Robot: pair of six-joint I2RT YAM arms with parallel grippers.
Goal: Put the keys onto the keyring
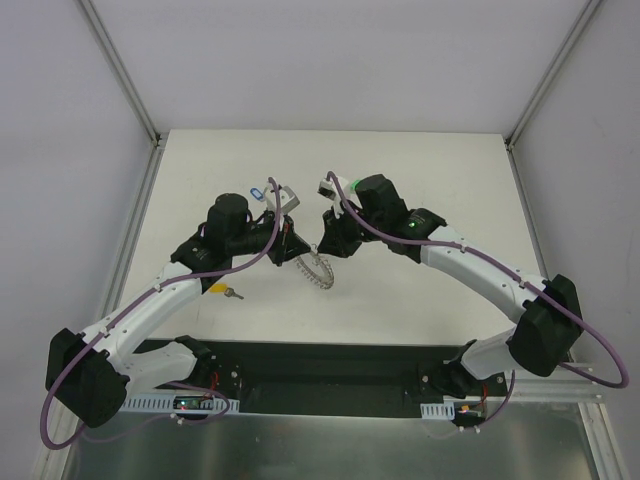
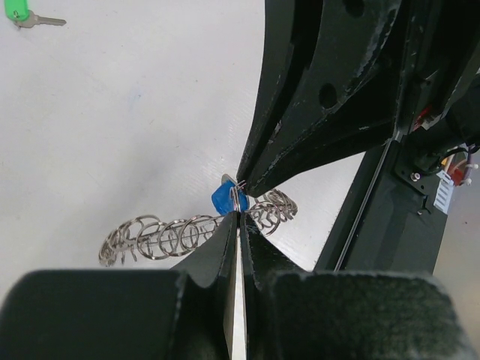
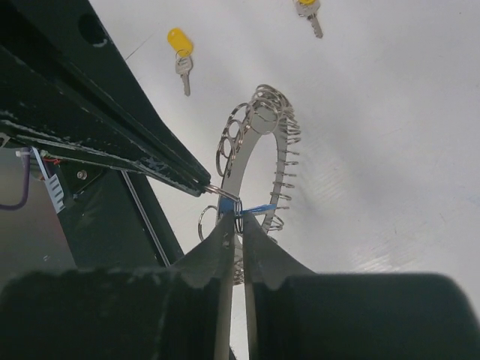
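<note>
The table (image 1: 420,170) is white and flat, with plain grey walls (image 1: 300,60) around it. My left hand (image 2: 237,217) is squeezed tight on the edge of the keyring (image 2: 154,240). The ring's wire loops spread out to both sides of my fingers. My right hand (image 3: 232,223) points in from the other side, almost tip to tip with my left. Its fingers are pinched on the blue key (image 2: 223,198), with only a thin crack between them. The key's blue head sits right at both sets of fingertips, against a small loop of the ring. The green key (image 2: 16,11) lies flat on the table, well away from my left hand. The yellow key (image 3: 180,41) lies on the table past the ring, well away from my right hand. A white tag (image 2: 442,196) on my right arm has marks too small to read.
</note>
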